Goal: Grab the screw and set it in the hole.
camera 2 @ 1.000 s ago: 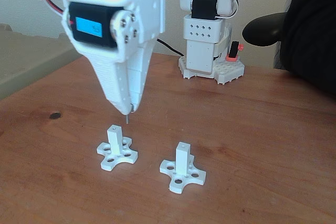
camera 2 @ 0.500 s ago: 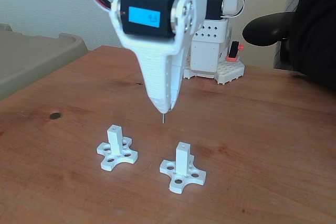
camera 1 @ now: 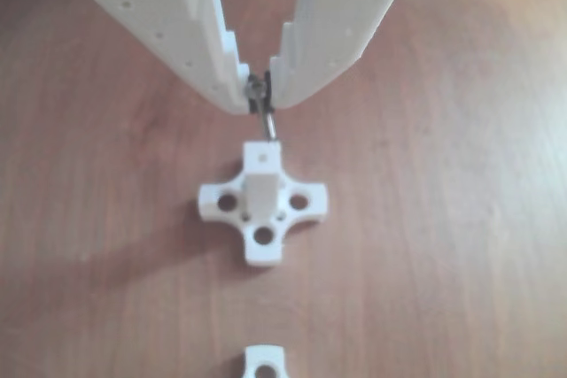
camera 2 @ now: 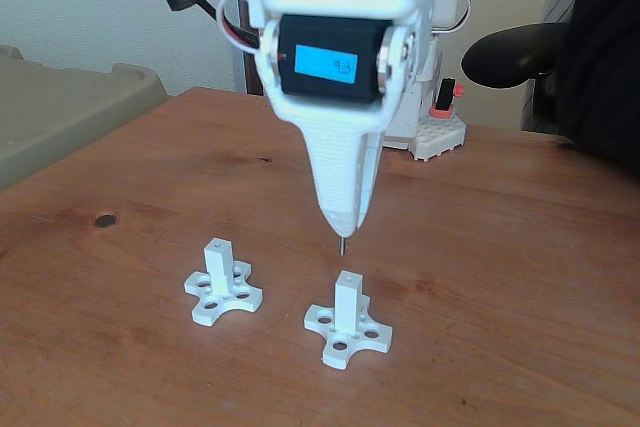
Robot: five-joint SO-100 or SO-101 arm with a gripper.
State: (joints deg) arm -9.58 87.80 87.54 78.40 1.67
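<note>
White plastic, stepped and dotted with small holes, forms the two fingers of the claw (camera 2: 342, 231), which points straight down and is pinched on the thin silver-grey metal screw (camera 2: 343, 244); in the other view the fingertips meet on the screw's head (camera 1: 258, 88) and its shank juts out below them. Taking the right-hand white square post on its cross-shaped base (camera 2: 347, 298) as the landmark, the screw's tip hangs in the air just above the post's end face, apart from it, with a short gap of bare air between. The small round hole (camera 2: 346, 276) in that end face lies almost directly beneath the tip; in the other view the hole (camera 1: 261, 155) sits just below the shank's end. Left of this post in the fixed view stands an identical white post on its own cross base (camera 2: 221, 282), well apart, with open reddish-brown wooden desk (camera 2: 500, 277) between them. Bare wood spreads to the right of the landmark post and in front of it. Behind it, near the desk's far edge, sits the arm's white base block (camera 2: 430, 132), and the desk's left edge runs off diagonally beyond the second post, past a small dark knot (camera 2: 104, 219) in the wood.
</note>
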